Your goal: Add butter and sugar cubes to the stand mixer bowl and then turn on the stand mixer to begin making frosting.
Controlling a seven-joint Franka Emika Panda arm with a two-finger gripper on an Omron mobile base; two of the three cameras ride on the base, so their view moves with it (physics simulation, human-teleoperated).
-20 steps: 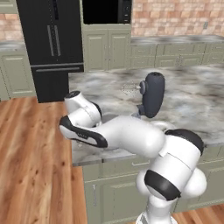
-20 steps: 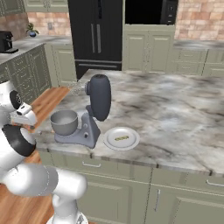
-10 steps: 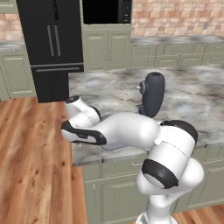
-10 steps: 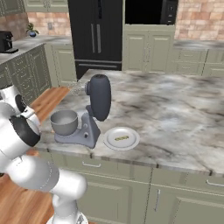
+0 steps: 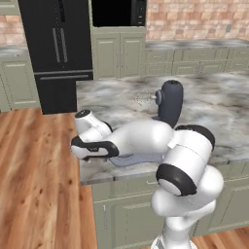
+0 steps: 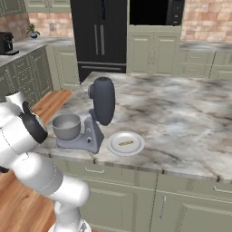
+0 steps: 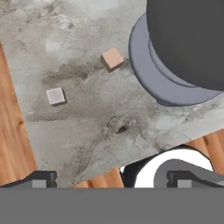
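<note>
Butter [image 6: 125, 143] lies flat lengthwise across its plate [image 6: 136, 147]; claw [image 7: 112, 178] spread, gripping nothing.

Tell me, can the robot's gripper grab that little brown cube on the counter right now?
Probably yes. In the hand view the brown cube lies on bare counter with nothing over it, just beside the stand mixer base. The white cube sits well apart. The fingertips seem spread wide.

Marble-grey island counter [image 6: 190, 122] centre, sage cabinets [image 6: 149, 50] below and along the wall at 12. Black fridge [image 5: 56, 46] at 11, dark oven niche [image 6: 154, 11] at 1, brick backsplash [image 5: 194, 19], wood-plank floor [image 5: 39, 175] at 8.
</note>
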